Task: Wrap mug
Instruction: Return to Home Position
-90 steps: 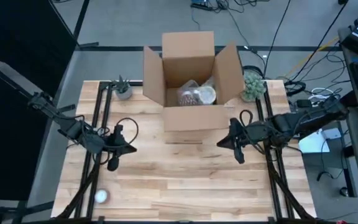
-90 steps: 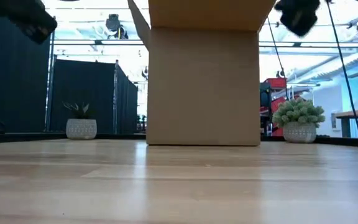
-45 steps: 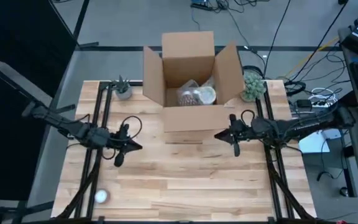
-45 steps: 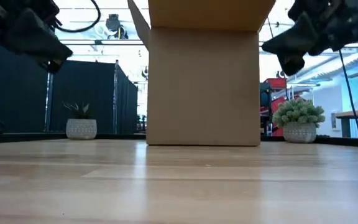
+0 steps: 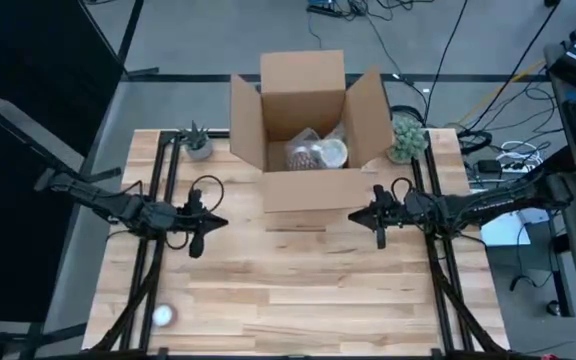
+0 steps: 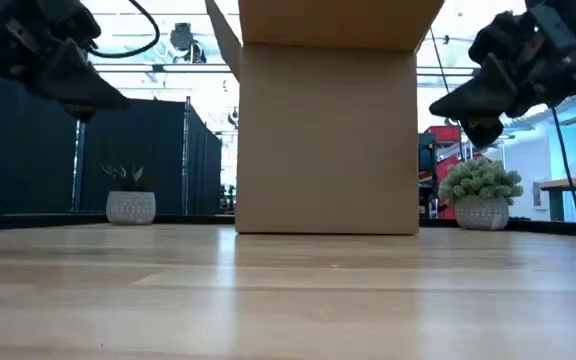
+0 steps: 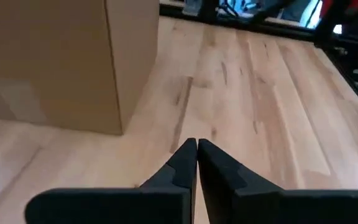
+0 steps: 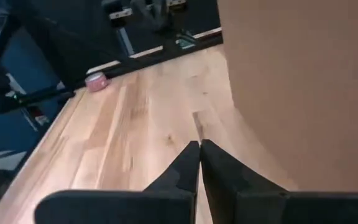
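Observation:
An open cardboard box [image 5: 308, 130] stands on the wooden table at its far middle. Inside it lie a brownish lump and a pale round thing [image 5: 316, 153] under clear wrapping; I cannot make out the mug as such. My left gripper [image 5: 218, 222] hovers shut above the table, left of the box's near corner, pointing toward the table's right. My right gripper [image 5: 353, 216] hovers shut to the right of the box's near face [image 8: 303, 81], pointing toward the table's left. Both hold nothing.
Two small potted plants stand beside the box, one on the left [image 5: 198, 143] and one on the right [image 5: 405, 138]. A small pale round object [image 5: 163, 315] lies near the table's front left corner. Bare wood [image 5: 298, 290] spreads in front of the box.
Both grippers have come down closer to the table and shifted a little toward the far edge. Each has tipped from slanting downward to nearly level, its tips toward the middle in front of the box. Both stay shut. The box and its contents have not moved.

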Controlling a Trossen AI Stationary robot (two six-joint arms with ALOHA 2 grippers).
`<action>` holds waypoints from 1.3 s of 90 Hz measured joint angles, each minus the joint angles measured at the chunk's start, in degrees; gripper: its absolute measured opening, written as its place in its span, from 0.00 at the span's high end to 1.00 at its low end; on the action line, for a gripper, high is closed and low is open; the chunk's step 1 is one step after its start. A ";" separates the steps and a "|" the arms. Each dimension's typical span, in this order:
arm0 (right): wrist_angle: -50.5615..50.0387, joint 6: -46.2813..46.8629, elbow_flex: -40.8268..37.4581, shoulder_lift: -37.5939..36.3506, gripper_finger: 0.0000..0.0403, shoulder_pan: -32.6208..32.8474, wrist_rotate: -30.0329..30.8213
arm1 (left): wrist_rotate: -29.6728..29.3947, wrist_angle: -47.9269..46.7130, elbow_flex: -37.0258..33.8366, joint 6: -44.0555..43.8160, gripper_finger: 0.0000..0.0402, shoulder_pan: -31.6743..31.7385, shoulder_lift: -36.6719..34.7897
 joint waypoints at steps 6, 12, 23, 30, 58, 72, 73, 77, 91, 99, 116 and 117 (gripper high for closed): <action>0.83 -0.11 -1.55 -1.49 1.00 0.00 0.00 | -0.04 0.00 0.00 1.08 0.99 0.00 -2.13; 3.65 -0.47 -3.61 -3.12 1.00 0.00 -0.02 | -0.04 1.34 -0.22 2.06 0.99 0.00 -4.26; 10.98 -2.98 -8.07 -5.94 1.00 0.12 -0.36 | 4.46 5.82 -4.55 4.32 0.99 0.00 -9.08; 11.14 -4.94 -8.09 -7.43 1.00 0.19 -0.52 | 8.76 9.55 -8.07 4.89 0.99 0.15 -12.42; 11.65 -11.26 -8.02 -10.62 1.00 0.16 -3.88 | 15.09 10.91 -15.06 4.29 0.99 6.20 -24.13; 9.38 -13.07 -8.00 -12.39 1.00 -1.33 -3.93 | 17.92 10.34 -15.06 4.83 0.99 11.67 -26.70; 9.12 -13.09 -8.00 -12.50 1.00 -1.48 -3.93 | 18.04 10.34 -15.06 4.83 0.99 12.04 -26.71; 8.02 -13.15 -8.00 -12.63 1.00 -1.86 -3.92 | 18.37 10.19 -15.06 4.82 0.99 13.38 -26.63; 6.23 -12.77 -8.00 -12.66 1.00 -2.20 -5.67 | 23.07 10.07 -15.08 5.10 0.99 16.54 -26.62; 5.13 -13.32 -8.00 -12.66 1.00 -2.16 -7.60 | 23.30 10.20 -15.08 5.19 0.99 17.38 -26.62; 1.16 -12.95 -8.00 -13.15 1.00 -2.08 -3.35 | 23.28 10.33 -15.08 4.84 0.99 18.50 -26.62; 1.14 -12.90 -8.02 -13.34 1.00 -2.08 -2.80 | 23.29 10.33 -15.08 4.77 0.99 18.55 -26.62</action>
